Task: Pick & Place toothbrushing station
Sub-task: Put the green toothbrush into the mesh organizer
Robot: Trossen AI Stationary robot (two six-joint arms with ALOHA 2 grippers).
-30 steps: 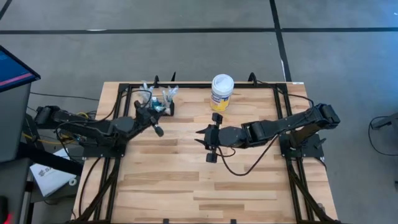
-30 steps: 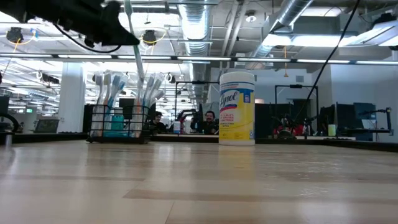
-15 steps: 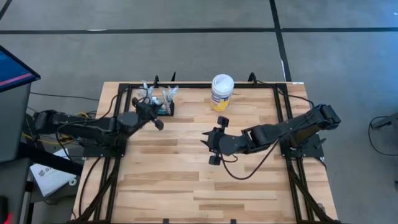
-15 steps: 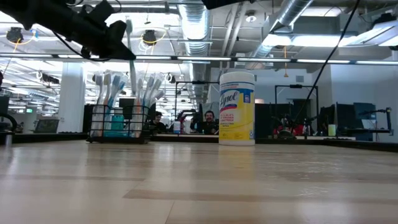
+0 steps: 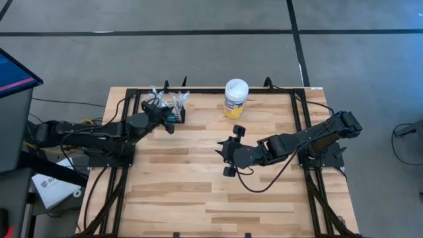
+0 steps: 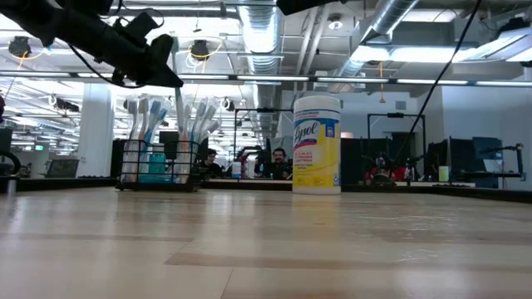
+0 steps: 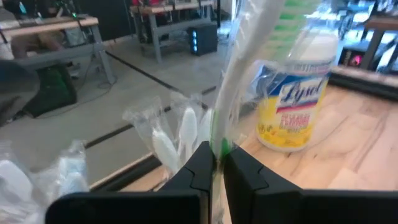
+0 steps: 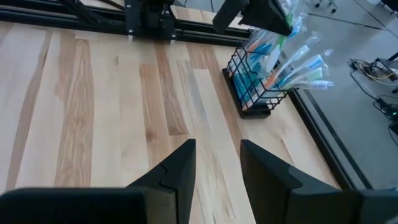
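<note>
The toothbrushing station is a small black wire basket (image 5: 173, 112) at the table's far left, holding several wrapped toothbrushes upright. It also shows in the low view (image 6: 158, 166) and in the right wrist view (image 8: 256, 87). My left gripper (image 5: 164, 121) hovers just above its near side, shut on a white-and-green toothbrush in clear wrap (image 7: 249, 68). My right gripper (image 5: 232, 151) is open and empty over the middle of the table, with bare wood between its fingers (image 8: 214, 163). My left gripper pinches the wrapped toothbrush's handle (image 7: 219, 147) between its two fingers. In the low view the brush (image 6: 177, 108) hangs nearly upright below the gripper (image 6: 162, 60), lifted clear of the table. Its lower end is level with the basket's brushes; whether it touches them I cannot tell.
A white-lidded yellow-labelled round tub (image 5: 235, 97) stands at the far middle of the table, to the right of the basket, and shows in the low view (image 6: 317, 143). A black frame rail (image 5: 211, 90) runs along the far edge. People sit in the room beyond.
My left gripper has moved toward the table's far edge and down, toward the basket, carrying the toothbrush, which stays nearly upright and now hangs lower over the basket. My right gripper has drifted a little toward the table's near right, staying open.
</note>
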